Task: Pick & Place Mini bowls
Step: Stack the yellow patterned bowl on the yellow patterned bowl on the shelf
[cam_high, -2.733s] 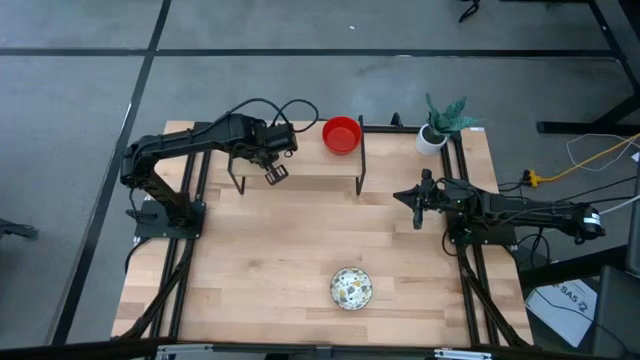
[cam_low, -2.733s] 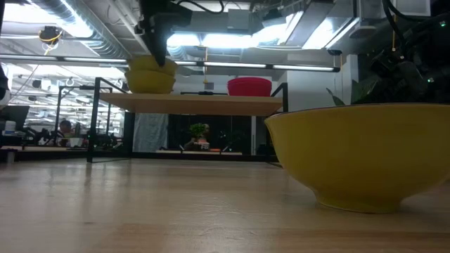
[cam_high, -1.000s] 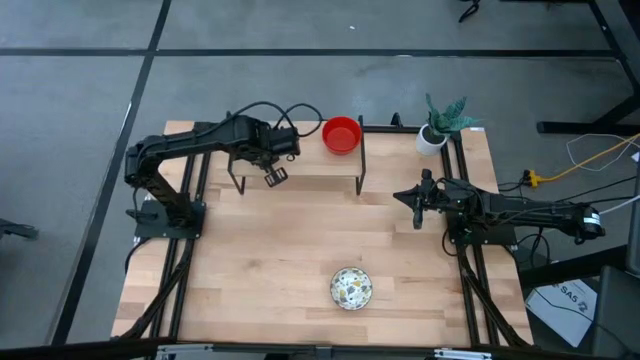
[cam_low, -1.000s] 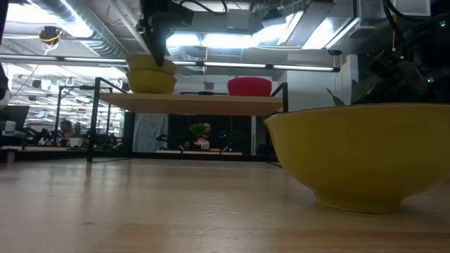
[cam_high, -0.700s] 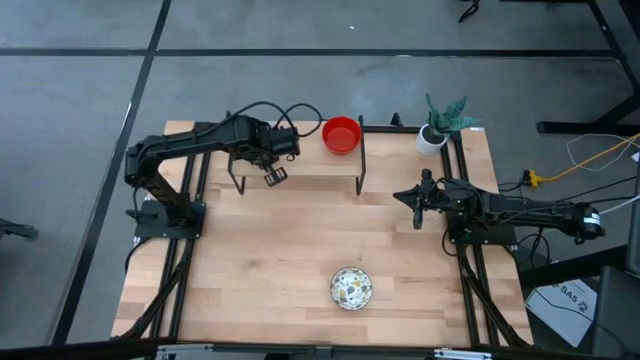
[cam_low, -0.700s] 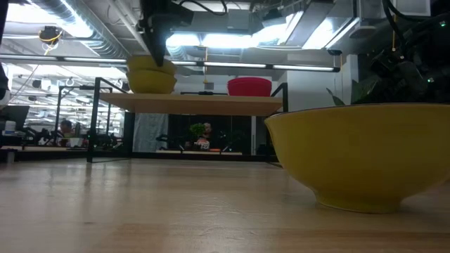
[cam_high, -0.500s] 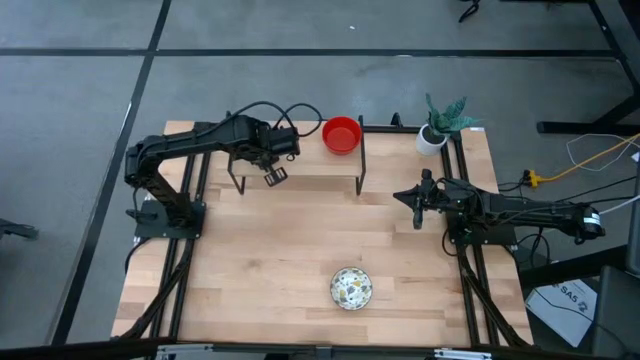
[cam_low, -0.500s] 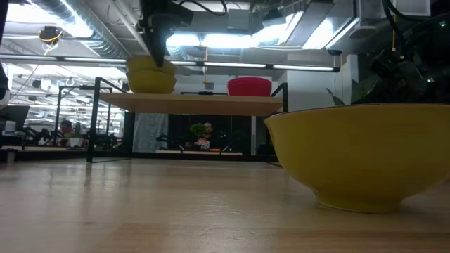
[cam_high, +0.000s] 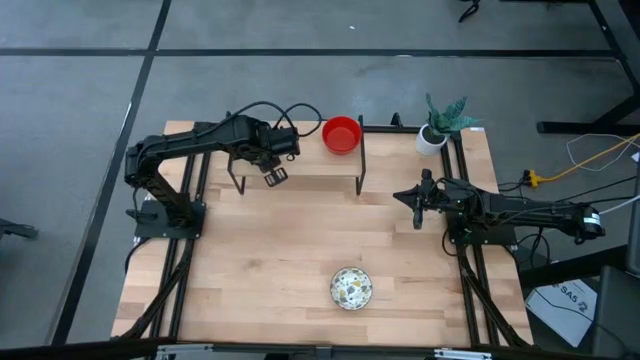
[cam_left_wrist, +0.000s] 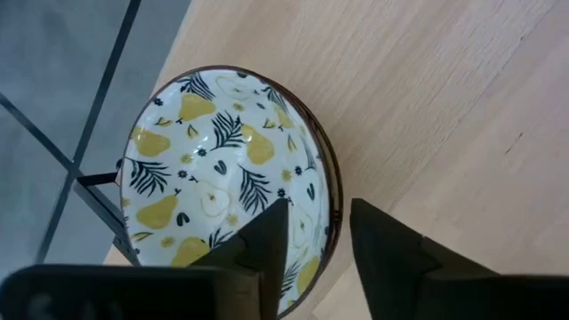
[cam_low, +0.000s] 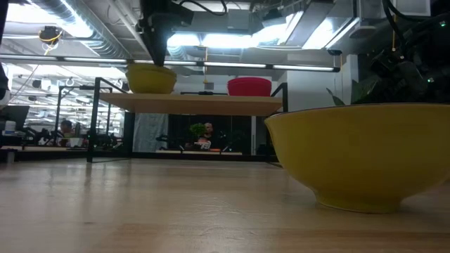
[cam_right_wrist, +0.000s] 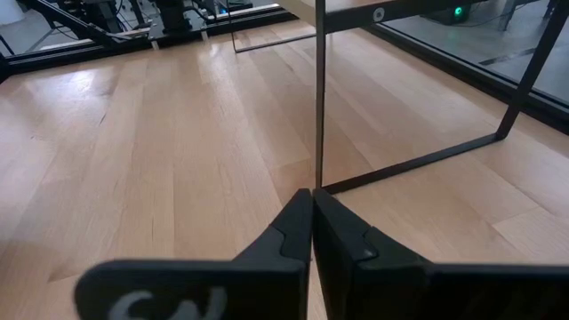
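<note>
A mini bowl, white inside with a yellow and dark leaf pattern (cam_left_wrist: pixel 213 178), sits level inside another bowl on the raised wooden shelf (cam_low: pixel 204 103) near its left end; in the low view it shows yellow (cam_low: pixel 151 79). My left gripper (cam_left_wrist: pixel 320 249) is open just above it, one finger over the bowl's inside, one outside its rim. A red mini bowl (cam_high: pixel 341 134) sits on the shelf's right end. Another patterned mini bowl (cam_high: pixel 351 288) rests on the table near the front edge. My right gripper (cam_high: pixel 415 210) waits shut at the table's right.
The shelf's thin black legs and frame (cam_right_wrist: pixel 318 98) stand on the table's far half. A white pot with a green plant (cam_high: pixel 433 135) is at the far right corner. Bare wood (cam_high: pixel 270 250) lies between the shelf and the front bowl.
The patterned bowl under my left gripper has sunk from a tipped-up position at the fingers to sit level inside another bowl on the shelf, and my left gripper has let go of it. Neither arm has shifted.
</note>
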{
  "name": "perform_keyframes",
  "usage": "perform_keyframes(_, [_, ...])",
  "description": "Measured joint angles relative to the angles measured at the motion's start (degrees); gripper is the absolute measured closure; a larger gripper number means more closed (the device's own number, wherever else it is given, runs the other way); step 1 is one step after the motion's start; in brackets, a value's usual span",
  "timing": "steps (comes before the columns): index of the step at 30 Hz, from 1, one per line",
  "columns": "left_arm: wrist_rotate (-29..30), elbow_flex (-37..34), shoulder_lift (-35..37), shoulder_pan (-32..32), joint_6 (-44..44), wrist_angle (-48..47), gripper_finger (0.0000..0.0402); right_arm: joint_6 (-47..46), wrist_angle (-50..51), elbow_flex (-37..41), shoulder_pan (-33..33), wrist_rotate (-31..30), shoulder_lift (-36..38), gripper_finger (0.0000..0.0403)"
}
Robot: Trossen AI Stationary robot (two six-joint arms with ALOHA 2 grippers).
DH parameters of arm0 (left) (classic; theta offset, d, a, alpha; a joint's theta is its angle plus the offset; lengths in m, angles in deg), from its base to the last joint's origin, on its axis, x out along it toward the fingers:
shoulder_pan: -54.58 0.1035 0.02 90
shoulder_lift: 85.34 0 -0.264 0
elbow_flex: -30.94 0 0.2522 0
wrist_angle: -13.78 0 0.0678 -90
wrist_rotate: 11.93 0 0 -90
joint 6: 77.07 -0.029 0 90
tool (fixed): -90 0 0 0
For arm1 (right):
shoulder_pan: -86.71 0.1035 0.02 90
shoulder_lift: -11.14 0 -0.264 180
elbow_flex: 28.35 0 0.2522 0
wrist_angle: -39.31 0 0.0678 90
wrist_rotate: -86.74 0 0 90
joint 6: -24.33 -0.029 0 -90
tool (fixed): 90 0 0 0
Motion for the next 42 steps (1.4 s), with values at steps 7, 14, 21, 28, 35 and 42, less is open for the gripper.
perform_keyframes(7, [-0.61, 0.54, 0.98, -0.12, -0.76, 0.28, 0.0261, 0.00, 0.00, 0.00, -0.02, 0.00, 0.00, 0.0389])
perform_keyframes(14, [-0.67, 6.94, 3.19, -1.94, -2.11, 1.71, 0.0264, 0.00, 0.01, 0.00, -0.02, 0.01, 0.00, 0.0389])
perform_keyframes(21, [-3.64, 7.85, 5.53, -10.70, -2.98, 6.81, 0.0263, 0.00, 0.02, 0.00, -0.02, 0.00, 0.00, 0.0389])
perform_keyframes(28, [-3.52, 5.41, 4.94, -23.60, -3.19, 14.58, 0.0269, 0.00, 0.02, 0.00, 0.00, 0.00, -0.02, 0.0389])
perform_keyframes(35, [-3.00, -3.82, 4.94, -33.68, -5.19, 31.98, 0.0270, 0.01, 0.01, 0.00, 0.00, 0.00, 0.00, 0.0389])
perform_keyframes(42, [-3.07, -12.15, 4.92, -39.06, -1.46, 43.65, 0.0267, 0.00, 0.00, 0.00, -0.01, 0.00, 0.00, 0.0389])
